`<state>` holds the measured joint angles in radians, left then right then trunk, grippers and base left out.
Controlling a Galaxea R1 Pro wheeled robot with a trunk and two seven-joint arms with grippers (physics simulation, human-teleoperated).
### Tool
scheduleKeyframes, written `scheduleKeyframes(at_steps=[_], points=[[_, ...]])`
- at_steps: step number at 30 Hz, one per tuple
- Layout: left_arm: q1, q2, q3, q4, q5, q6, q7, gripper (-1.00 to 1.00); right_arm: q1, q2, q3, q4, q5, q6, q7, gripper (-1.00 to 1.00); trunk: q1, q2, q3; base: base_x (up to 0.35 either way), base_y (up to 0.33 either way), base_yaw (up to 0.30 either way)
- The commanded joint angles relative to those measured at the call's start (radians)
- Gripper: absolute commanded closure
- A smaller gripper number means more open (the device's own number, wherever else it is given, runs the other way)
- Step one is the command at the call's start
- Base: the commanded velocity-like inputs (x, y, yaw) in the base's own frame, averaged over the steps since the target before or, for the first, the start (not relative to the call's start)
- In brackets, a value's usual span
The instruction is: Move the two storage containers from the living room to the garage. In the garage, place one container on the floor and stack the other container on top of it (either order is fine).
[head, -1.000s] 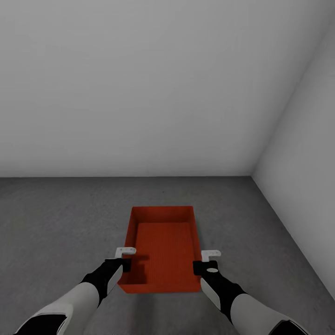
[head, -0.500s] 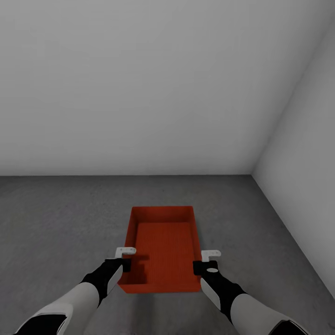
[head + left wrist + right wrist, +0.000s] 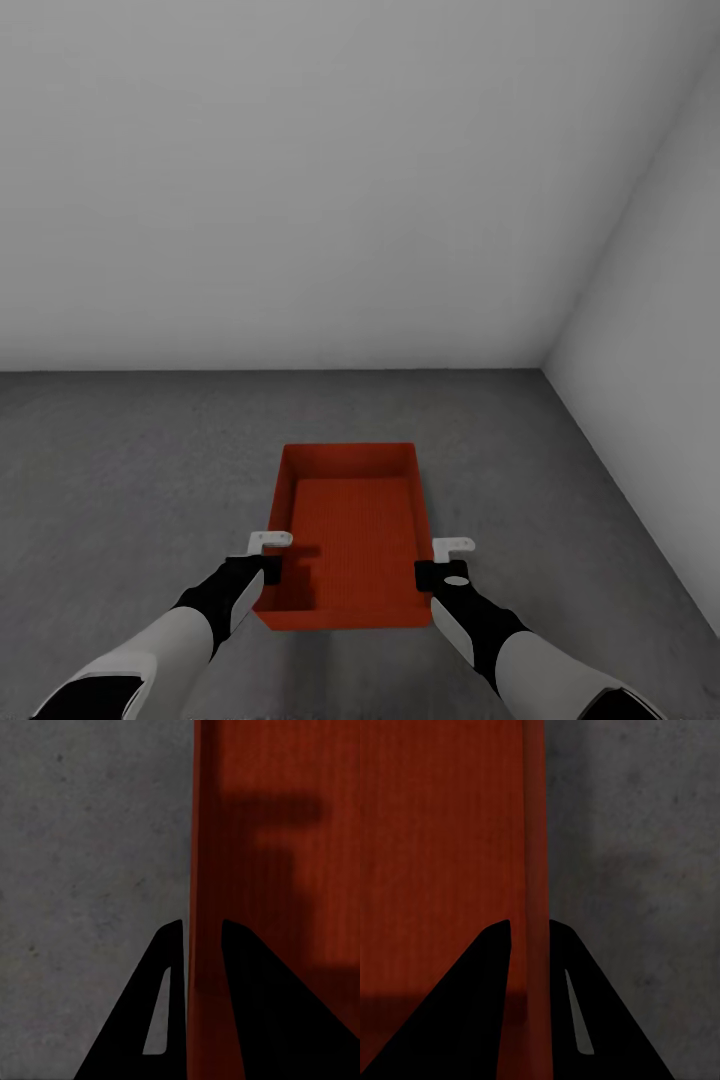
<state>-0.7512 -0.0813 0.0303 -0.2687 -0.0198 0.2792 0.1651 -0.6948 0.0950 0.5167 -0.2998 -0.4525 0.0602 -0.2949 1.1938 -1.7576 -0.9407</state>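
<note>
One orange-red storage container (image 3: 351, 535) sits low in the middle of the head view, open top up, w/ nothing inside but a ribbed bottom and the shadow of the arms. It's gripped on both long walls near its nearer end: left pincer (image 3: 270, 568) at the left wall, right pincer (image 3: 432, 572) at the right wall. Left wrist view: the two dark fingers (image 3: 251, 1020) straddle the thin red wall (image 3: 196, 870), one inside the bin, one outside, pinching it. Right wrist view shows the same, fingers (image 3: 472, 1012) either side of the right wall (image 3: 534, 855), closed on it. Under the bin and all around it is the floor (image 3: 120, 470), dark grey speckled concrete, also seen past the walls in both wrist views. Can't tell from these views if the bin's bottom touches the floor or hangs just above it. Beyond the bin's far end the floor runs to a plain pale grey back wall (image 3: 300, 180); a second pale side wall (image 3: 660, 330) meets it at a corner (image 3: 543, 372) to the right, well apart from the bin. Nothing stands btw the bin and that corner.
</note>
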Motion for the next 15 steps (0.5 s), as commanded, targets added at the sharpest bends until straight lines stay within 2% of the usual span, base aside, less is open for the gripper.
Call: scheduleKeyframes(at_steps=[1,15], points=[[0.001,0.015,-0.009,0.000,0.006,0.006,0.005,1.00,-0.002,-0.001,-0.017,-0.036,0.008,0.002,-0.004,1.00,0.000,0.000,-0.002,0.000,0.000,0.000],[0.001,0.015,-0.009,0.002,0.006,0.006,0.005,1.00,-0.002,-0.001,-0.017,-0.036,0.008,0.003,-0.004,1.00,0.000,0.000,-0.025,0.000,0.000,0.000]])
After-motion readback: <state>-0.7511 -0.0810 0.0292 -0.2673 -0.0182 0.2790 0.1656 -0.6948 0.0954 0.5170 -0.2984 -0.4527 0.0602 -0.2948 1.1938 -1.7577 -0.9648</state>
